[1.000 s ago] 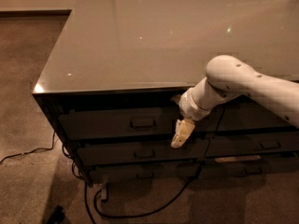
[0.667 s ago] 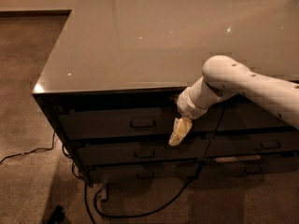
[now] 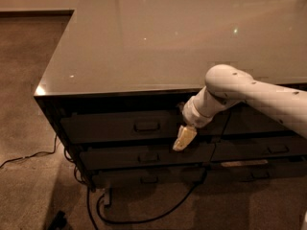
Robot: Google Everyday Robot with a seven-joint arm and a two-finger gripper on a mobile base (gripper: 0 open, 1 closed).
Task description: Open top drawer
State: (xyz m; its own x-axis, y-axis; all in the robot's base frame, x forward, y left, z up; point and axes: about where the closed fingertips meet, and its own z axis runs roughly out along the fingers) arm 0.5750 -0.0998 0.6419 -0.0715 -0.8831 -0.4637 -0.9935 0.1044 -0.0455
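Since the gripper [image 3: 184, 138] hangs below the front edge of the desk [image 3: 144, 47], just right of the handle [image 3: 147, 126], open or closed I cannot tell, it should shift left and hook squarely; the top drawer [image 3: 105, 127] lies directly under that edge, toward the left corner.

We log the arm [image 3: 225, 87] shifted slightly down at the bench's front edge. The gripper [image 3: 179, 143] went with it and now hangs over the top drawer [image 3: 105, 127] front, right of its handle [image 3: 147, 126].

Gripper [image 3: 181, 143] at right of top drawer [image 3: 108, 127]
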